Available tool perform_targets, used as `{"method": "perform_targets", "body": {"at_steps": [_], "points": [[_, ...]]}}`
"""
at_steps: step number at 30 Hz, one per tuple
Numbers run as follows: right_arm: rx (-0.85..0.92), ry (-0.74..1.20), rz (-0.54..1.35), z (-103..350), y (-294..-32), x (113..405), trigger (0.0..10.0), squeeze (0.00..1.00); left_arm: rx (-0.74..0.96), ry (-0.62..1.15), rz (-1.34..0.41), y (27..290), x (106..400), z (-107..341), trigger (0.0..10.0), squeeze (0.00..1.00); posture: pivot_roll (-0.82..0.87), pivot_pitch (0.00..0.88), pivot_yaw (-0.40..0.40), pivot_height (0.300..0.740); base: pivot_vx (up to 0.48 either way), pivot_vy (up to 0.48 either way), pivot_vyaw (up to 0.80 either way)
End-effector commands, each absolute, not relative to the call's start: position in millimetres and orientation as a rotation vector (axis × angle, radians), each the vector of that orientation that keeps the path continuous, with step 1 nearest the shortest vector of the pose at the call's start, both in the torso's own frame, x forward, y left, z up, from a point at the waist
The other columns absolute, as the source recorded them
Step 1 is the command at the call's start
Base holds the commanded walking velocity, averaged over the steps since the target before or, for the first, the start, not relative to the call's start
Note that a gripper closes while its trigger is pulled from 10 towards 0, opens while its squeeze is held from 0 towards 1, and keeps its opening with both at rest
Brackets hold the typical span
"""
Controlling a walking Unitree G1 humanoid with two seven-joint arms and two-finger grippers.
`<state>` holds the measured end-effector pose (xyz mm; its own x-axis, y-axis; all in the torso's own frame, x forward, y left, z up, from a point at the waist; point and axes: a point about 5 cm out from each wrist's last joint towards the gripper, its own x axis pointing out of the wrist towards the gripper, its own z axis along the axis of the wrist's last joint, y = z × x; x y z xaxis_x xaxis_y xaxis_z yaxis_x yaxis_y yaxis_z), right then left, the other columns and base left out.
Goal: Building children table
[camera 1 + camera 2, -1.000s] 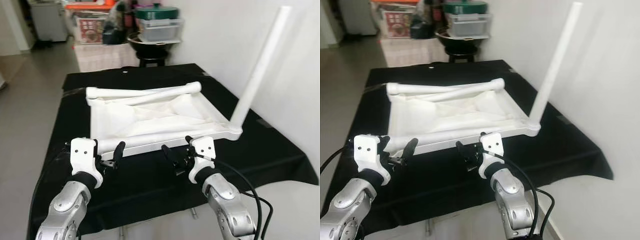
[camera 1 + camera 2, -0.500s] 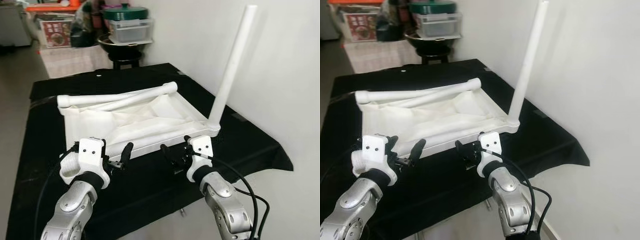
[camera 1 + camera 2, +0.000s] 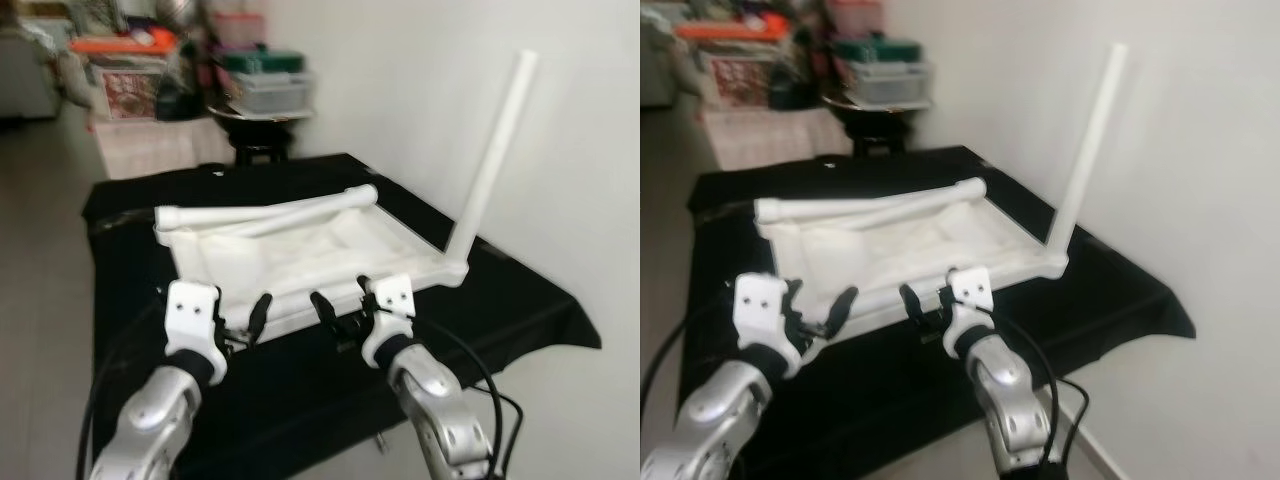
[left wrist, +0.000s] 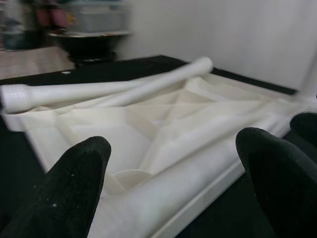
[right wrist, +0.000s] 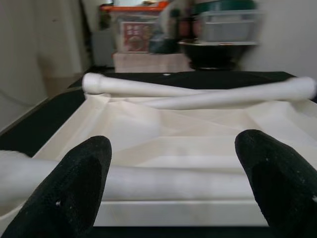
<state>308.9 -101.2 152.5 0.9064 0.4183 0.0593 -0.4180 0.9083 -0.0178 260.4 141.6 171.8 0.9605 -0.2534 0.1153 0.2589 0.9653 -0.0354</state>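
Left eye view, slightly blurred: white plastic tabletop point(image 3: 300, 255) lying upside down on black-draped table point(image 3: 520, 310), near edge facing both arms. One leg point(image 3: 492, 160) fitted upright in near right corner socket, leaning slightly rightward beside white wall point(image 3: 420, 90). Two loose legs point(image 3: 265, 212) lying across far side of tabletop, touching each other. Third loose leg point(image 5: 163, 181) resting along inside of near rim. Left pincer point(image 3: 243, 322) released, fingers spread, hovering just beside near edge on left. Right pincer point(image 3: 340, 312) likewise released, fingers point(image 5: 81, 183) wide apart, poised just beside same edge nearer middle. Neither touching tabletop. Beyond far end of table: dark stool point(image 3: 262, 135) carrying stacked containers point(image 3: 265, 85), red-topped crate point(image 3: 125, 75) further left, details blurred. Black cable point(image 3: 495, 400) looping from right arm.
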Motion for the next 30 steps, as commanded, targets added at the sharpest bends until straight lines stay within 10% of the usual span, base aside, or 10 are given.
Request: {"method": "perform_targets", "body": {"at_steps": [1, 30], "points": [[0.013, -0.028, 0.410, 144.6, -108.5, 307.8, 10.0, 0.00, -0.039, -0.107, -0.275, 137.1, 260.5, 172.8, 10.0, 0.00, -0.02, 0.017, -0.026, 0.740, 0.000, 0.000, -0.80], [0.056, 0.018, 0.548, 140.1, -100.6, 305.5, 10.0, 0.00, -0.114, 0.169, -0.128, 137.8, 235.0, 144.0, 10.0, 0.00, -0.01, 0.028, -0.028, 0.740, 0.000, 0.000, -0.11]]}}
